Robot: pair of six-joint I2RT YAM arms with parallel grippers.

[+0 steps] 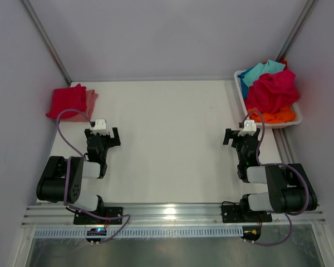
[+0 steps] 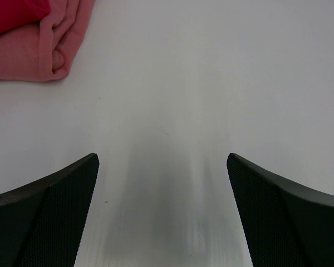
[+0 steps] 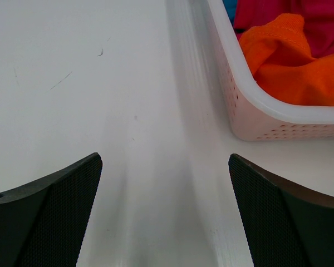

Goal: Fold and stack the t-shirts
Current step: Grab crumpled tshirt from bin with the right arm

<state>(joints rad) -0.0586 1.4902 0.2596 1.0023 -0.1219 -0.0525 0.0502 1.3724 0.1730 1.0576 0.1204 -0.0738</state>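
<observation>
A folded crimson t-shirt (image 1: 67, 100) lies on a folded salmon pink t-shirt (image 1: 91, 100) at the table's far left. The pink one's folded edge (image 2: 44, 50) and a corner of the crimson one (image 2: 14, 14) show at the upper left of the left wrist view. Unfolded t-shirts fill the white basket (image 1: 270, 124) at the far right: crimson (image 1: 273, 89), teal (image 1: 261, 69) and orange (image 1: 278, 115). The orange t-shirt (image 3: 289, 61) shows over the basket rim (image 3: 234, 67). My left gripper (image 1: 103, 136) and right gripper (image 1: 239, 136) both stand open over bare table, holding nothing.
Grey walls close in the table on the left, back and right. A metal rail (image 1: 167, 214) runs along the near edge where both arm bases are bolted. The basket sits just ahead and to the right of my right gripper.
</observation>
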